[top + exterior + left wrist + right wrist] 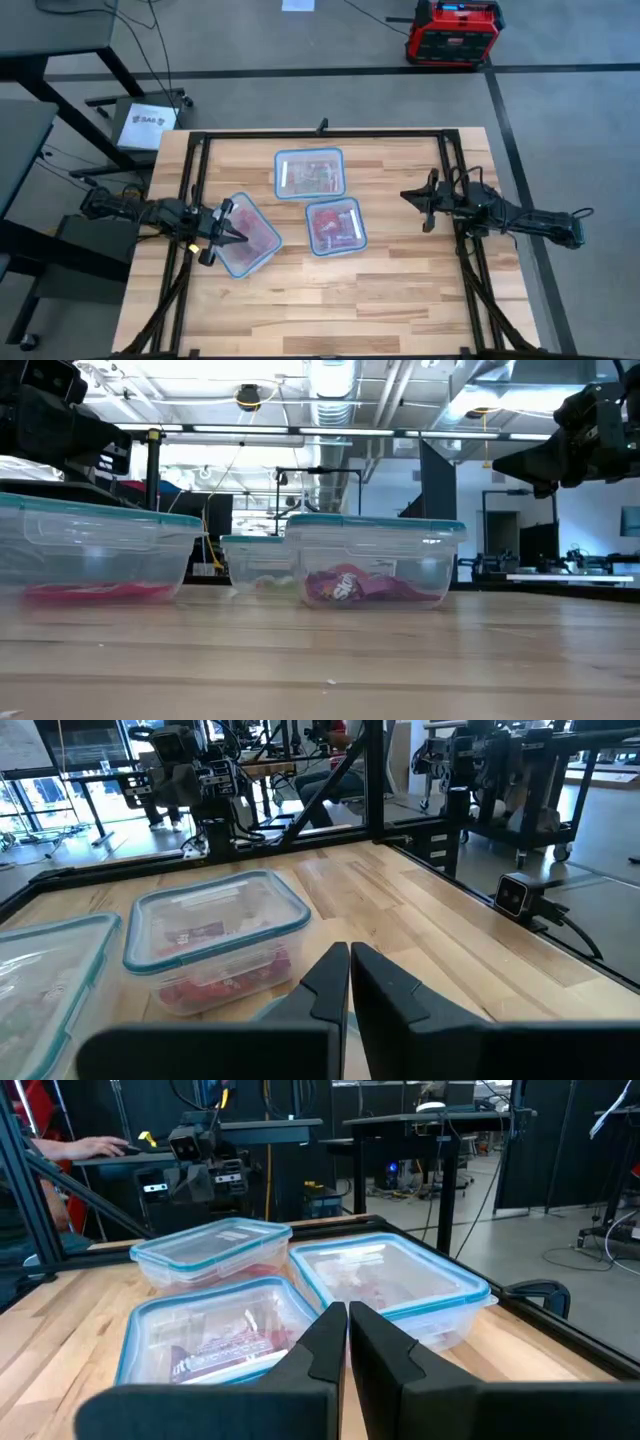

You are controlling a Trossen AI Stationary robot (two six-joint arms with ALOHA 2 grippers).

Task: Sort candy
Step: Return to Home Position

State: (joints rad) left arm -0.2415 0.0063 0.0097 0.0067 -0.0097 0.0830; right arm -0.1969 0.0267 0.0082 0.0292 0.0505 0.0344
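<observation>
Candy (332, 228): red packets in three lidded bins (310, 153), mid-frame.
Left gripper (238, 236): jaws together, empty.
Right gripper (406, 196): jaws together, empty.

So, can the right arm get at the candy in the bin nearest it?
Probably not: the lid is on that bin. The bin itself looks reachable, only bare table between it and the right end effector.

no writing can be read for certain. a white box (147, 126) just off a corner of the desk (400, 290) carries a short dark mark, too small to make out. the candy (215, 1348) inside one clear bin (205, 1288) shows white lettering on red wrappers, too blurred to read.
</observation>
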